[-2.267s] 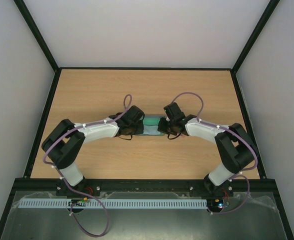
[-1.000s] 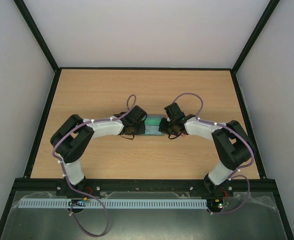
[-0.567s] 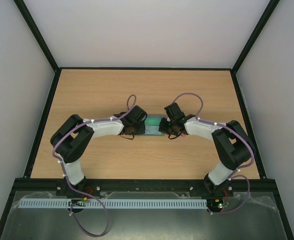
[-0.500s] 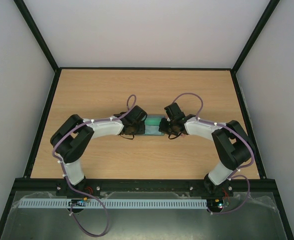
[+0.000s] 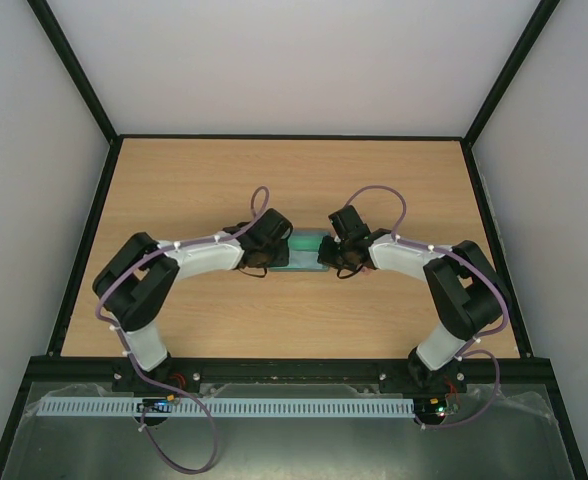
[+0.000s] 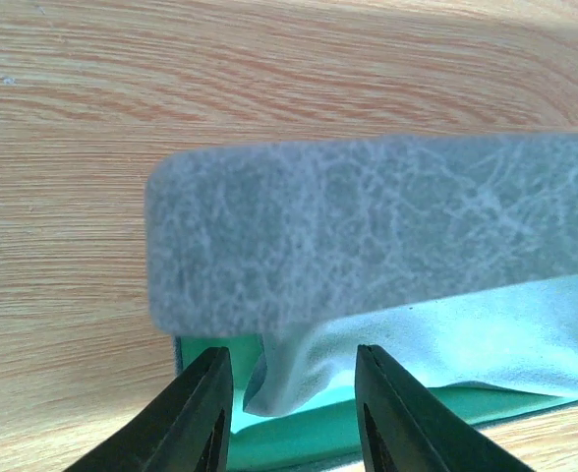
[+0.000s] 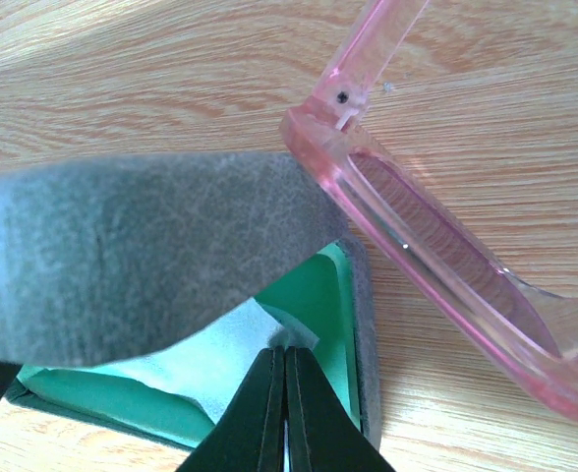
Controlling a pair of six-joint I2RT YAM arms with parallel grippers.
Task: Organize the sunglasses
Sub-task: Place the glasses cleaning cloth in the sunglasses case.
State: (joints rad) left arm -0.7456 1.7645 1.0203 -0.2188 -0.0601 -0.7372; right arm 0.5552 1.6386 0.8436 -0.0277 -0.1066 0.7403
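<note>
The sunglasses (image 7: 436, 256), a slim pair with a pink translucent plastic frame, lie on the light wooden table (image 6: 73, 98) outside the grey-blue oblong case (image 5: 304, 250), just beside the end where the right arm works. I cannot tell whether they touch its raised lid. From above they are hidden under the right gripper (image 7: 285, 369).

They look light, thin and stiff but easily bent or scratched, and the smooth plastic is likely slippery. The safest hold is probably the thick corner of the frame by the hinge, or the bridge, not the lenses or the slender arm.

The right gripper's jaws are pressed together at the edge of the pale blue-grey cloth (image 7: 201, 359) on the case's green lining. Whether they pinch it I cannot tell. The left gripper (image 6: 294, 413) has its jaws moderately apart, with a fold of cloth between them, not gripped.

Counted: one pair of sunglasses, one case, one cloth, two grippers.
</note>
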